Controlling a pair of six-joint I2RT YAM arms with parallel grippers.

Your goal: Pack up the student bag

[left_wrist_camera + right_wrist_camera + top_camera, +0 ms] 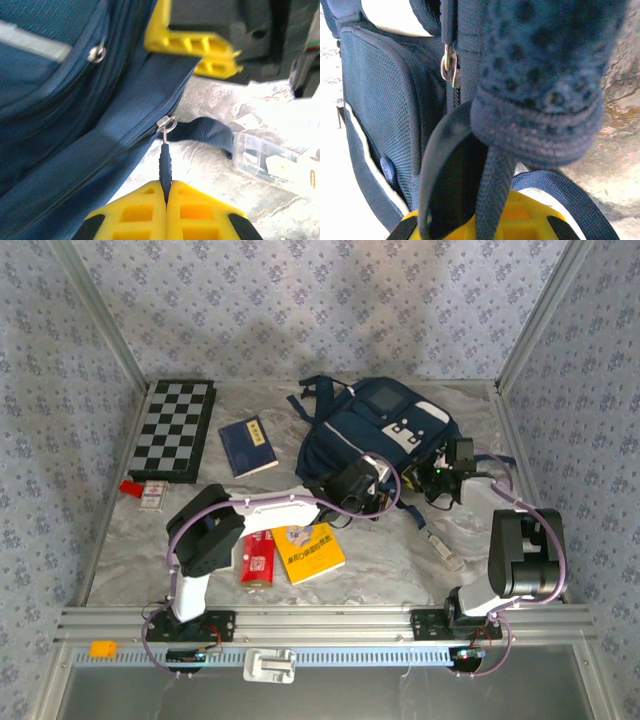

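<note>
The navy student bag (375,430) lies at the back middle-right of the table, white patches facing up. My left gripper (366,486) is at its near edge. In the left wrist view the gripper (166,192) is shut on the dark zipper pull (165,165), which hangs from a silver slider (166,123) on the bag's side zip. My right gripper (450,468) is at the bag's right side. In the right wrist view the gripper (490,222) is shut on a webbing strap (492,185) below the padded shoulder strap (540,100).
A chessboard (175,430) lies at the back left, with a blue book (248,445) beside it. A yellow book (308,552) and a red item (258,558) sit near the front. A small red-and-white item (145,492) lies left. A clear plastic object (270,162) lies in front of the bag's right part.
</note>
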